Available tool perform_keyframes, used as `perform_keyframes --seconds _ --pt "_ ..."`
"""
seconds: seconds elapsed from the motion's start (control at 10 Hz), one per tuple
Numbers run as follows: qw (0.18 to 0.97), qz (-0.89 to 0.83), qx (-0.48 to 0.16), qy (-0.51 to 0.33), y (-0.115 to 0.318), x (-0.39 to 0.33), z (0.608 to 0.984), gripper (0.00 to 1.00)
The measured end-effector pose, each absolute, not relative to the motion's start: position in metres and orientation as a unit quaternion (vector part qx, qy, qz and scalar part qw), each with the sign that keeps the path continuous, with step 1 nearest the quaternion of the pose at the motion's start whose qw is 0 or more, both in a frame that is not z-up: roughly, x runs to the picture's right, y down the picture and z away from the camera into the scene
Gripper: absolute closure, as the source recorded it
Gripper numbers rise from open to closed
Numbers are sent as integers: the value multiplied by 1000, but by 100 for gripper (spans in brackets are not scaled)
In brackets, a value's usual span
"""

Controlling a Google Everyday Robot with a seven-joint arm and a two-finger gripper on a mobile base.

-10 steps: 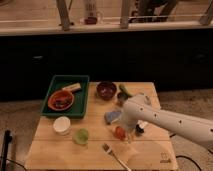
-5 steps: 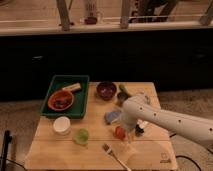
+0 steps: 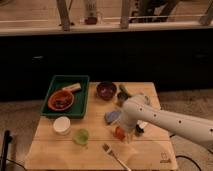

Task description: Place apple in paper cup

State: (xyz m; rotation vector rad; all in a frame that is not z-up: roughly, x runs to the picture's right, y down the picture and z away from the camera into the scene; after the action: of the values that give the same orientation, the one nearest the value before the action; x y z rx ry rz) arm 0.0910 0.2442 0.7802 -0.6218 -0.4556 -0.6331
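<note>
The apple (image 3: pixel 119 133) is a small red-orange fruit low on the wooden table (image 3: pixel 60 152), right of centre, partly covered by my gripper (image 3: pixel 123 131). The gripper comes down from my white arm (image 3: pixel 165 120), which enters from the right, and sits directly over the apple. The paper cup (image 3: pixel 62 125) is a short white cup near the table's left side, well to the left of the apple and gripper. A translucent light-green cup (image 3: pixel 81 136) stands between the paper cup and the apple.
A green tray (image 3: pixel 81 85) at the back left holds an orange-red bowl (image 3: pixel 60 100) and a pale bar. A dark bowl (image 3: pixel 106 90) stands at the back centre. A bluish item (image 3: pixel 112 116) lies by the arm. A fork (image 3: pixel 116 156) lies near the front edge.
</note>
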Motion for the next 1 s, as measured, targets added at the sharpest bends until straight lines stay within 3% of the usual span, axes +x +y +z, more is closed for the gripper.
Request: perform_keyframes --seconds 0.3,0.4,0.6,1.0 --pt "878 -303 -297 -219 244 90 781 72" --pt "877 -306 -298 -219 242 89 780 85" --pt "875 -313 -296 -221 236 85 778 99" --pt "866 -343 -283 -229 213 74 763 100"
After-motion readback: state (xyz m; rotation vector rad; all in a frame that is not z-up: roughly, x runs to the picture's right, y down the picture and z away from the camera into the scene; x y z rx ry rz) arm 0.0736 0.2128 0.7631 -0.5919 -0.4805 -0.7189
